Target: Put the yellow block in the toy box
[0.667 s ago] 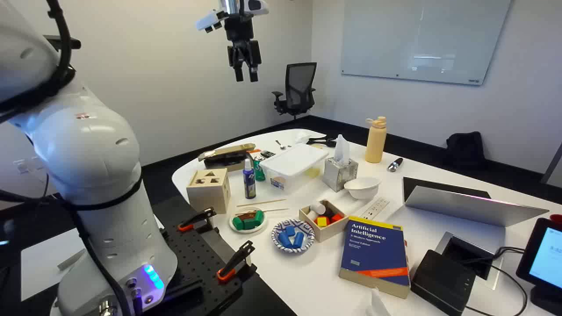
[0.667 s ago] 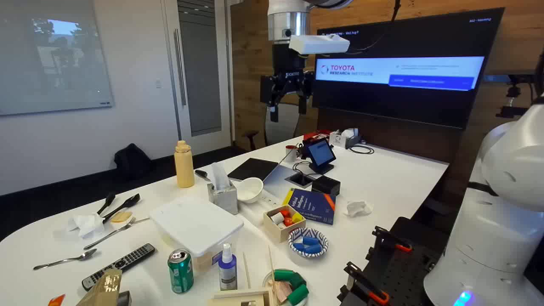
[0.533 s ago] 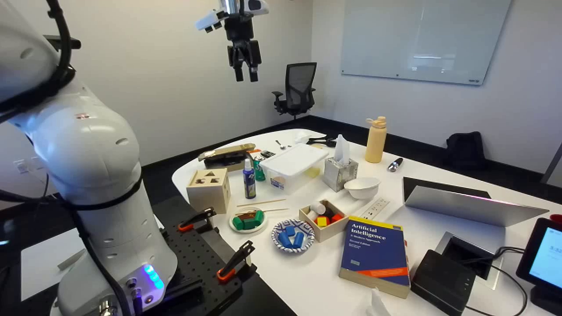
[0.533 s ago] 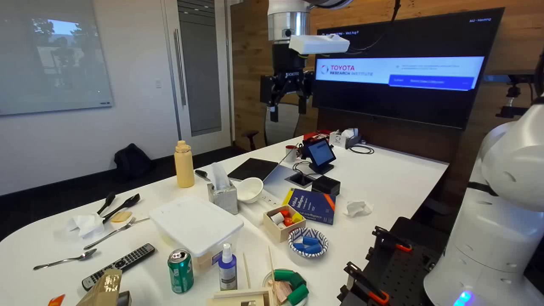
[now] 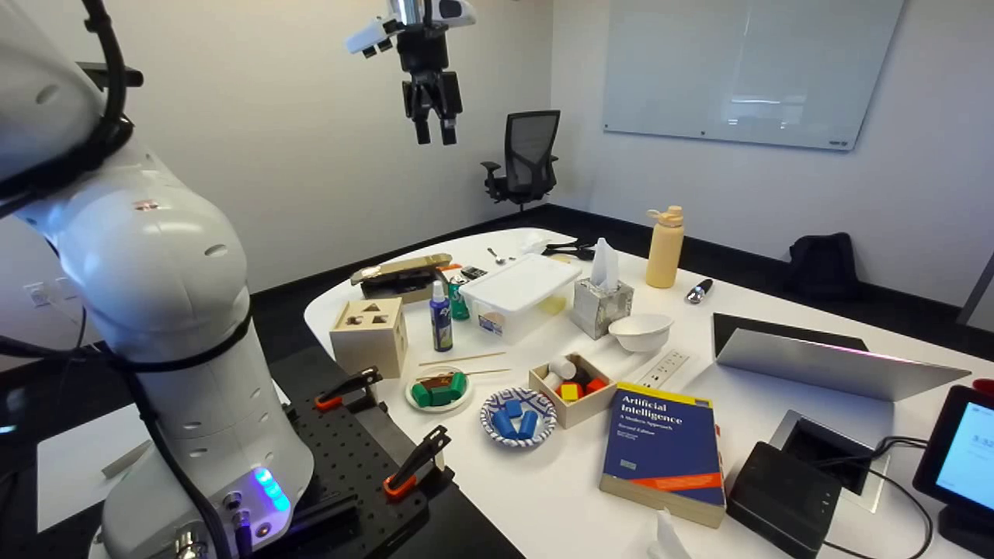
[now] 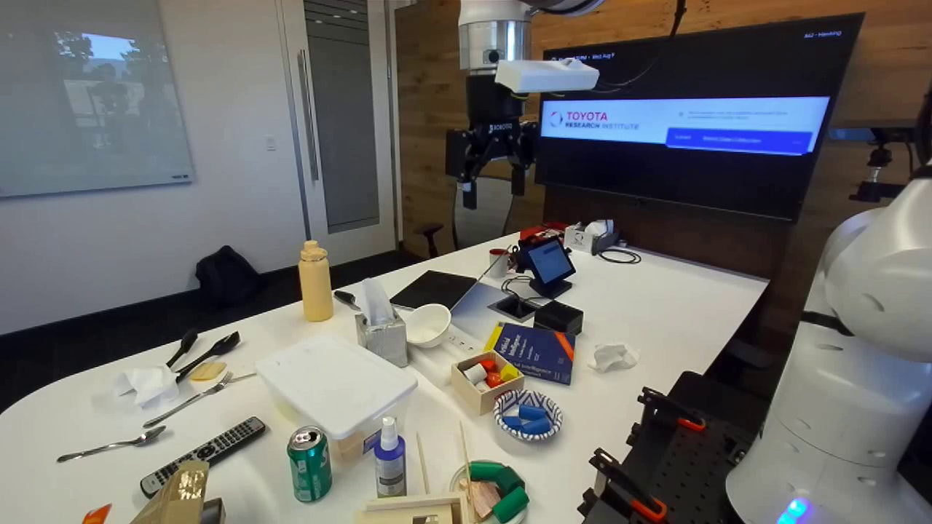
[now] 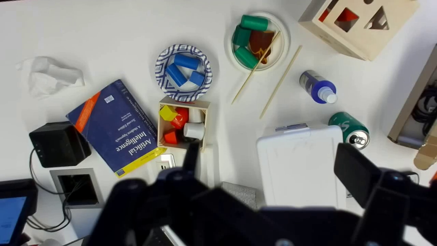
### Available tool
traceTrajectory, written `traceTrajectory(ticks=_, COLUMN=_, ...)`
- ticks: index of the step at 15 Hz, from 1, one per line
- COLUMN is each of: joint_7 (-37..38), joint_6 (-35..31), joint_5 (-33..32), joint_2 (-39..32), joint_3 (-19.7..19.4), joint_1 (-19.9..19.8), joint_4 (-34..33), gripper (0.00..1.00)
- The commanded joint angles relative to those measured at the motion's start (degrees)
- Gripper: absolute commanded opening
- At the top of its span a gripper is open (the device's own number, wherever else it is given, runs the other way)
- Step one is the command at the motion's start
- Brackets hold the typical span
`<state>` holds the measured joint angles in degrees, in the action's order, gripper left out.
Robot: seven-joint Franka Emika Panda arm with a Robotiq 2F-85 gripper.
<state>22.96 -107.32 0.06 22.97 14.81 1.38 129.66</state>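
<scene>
The yellow block (image 5: pixel 570 392) lies in a small open wooden tray (image 5: pixel 589 409) with red and white pieces. It also shows in an exterior view (image 6: pixel 510 373) and in the wrist view (image 7: pixel 168 113), at the tray's corner. The toy box (image 5: pixel 368 341), light wood with shaped holes in its top, stands near the table edge. It shows in the wrist view (image 7: pixel 362 30) at the top right, and only partly in an exterior view (image 6: pixel 411 511). My gripper (image 5: pixel 436 140) is open and empty, high above the table. It also shows in an exterior view (image 6: pixel 494 195) and in the wrist view (image 7: pixel 268 153).
A bowl of blue blocks (image 7: pixel 201 91) touches or nearly touches the tray. A blue book (image 7: pixel 116 123) lies beside it. A plate with green blocks (image 7: pixel 285 44), two sticks, a spray bottle (image 7: pixel 315 85), a green can (image 7: pixel 348 126) and a lidded plastic bin (image 7: pixel 300 167) stand around.
</scene>
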Motion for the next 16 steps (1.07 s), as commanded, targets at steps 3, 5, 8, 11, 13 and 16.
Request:
traceTrajectory(ticks=3, joint_7=-10.19, joint_6=3.19, joint_5=-0.93, joint_2=-6.06, joint_3=-4.9, joint_1=0.74, joint_4=-6.62, gripper=1.0)
traceTrajectory(ticks=5, joint_7=-19.25, joint_6=4.67, joint_5=-0.88, joint_2=-10.29, joint_3=-8.29, joint_1=0.4, joint_4=-11.22, gripper=1.0)
traceTrajectory(ticks=8, joint_7=-30.26, joint_6=4.92, joint_5=-1.9, joint_2=-17.82, joint_3=-12.19, joint_1=-0.23, joint_4=-17.81, gripper=1.0)
traceTrajectory(ticks=11, joint_7=-38.85, joint_6=3.79, joint_5=-4.65, joint_2=-26.26, joint_3=-14.64, joint_1=-0.84, joint_4=-23.27, gripper=1.0)
traceTrajectory(ticks=13, joint_7=-44.0, joint_6=2.97, joint_5=-6.97, joint_2=-32.65, joint_3=-15.56, joint_1=-1.68, joint_4=-26.44, gripper=1.0)
traceTrajectory(ticks=16, joint_7=-52.96, joint_6=3.63, joint_5=-7.65, joint_2=-41.59, joint_3=-15.9, joint_1=-3.99, joint_4=-31.07, gripper=1.0)
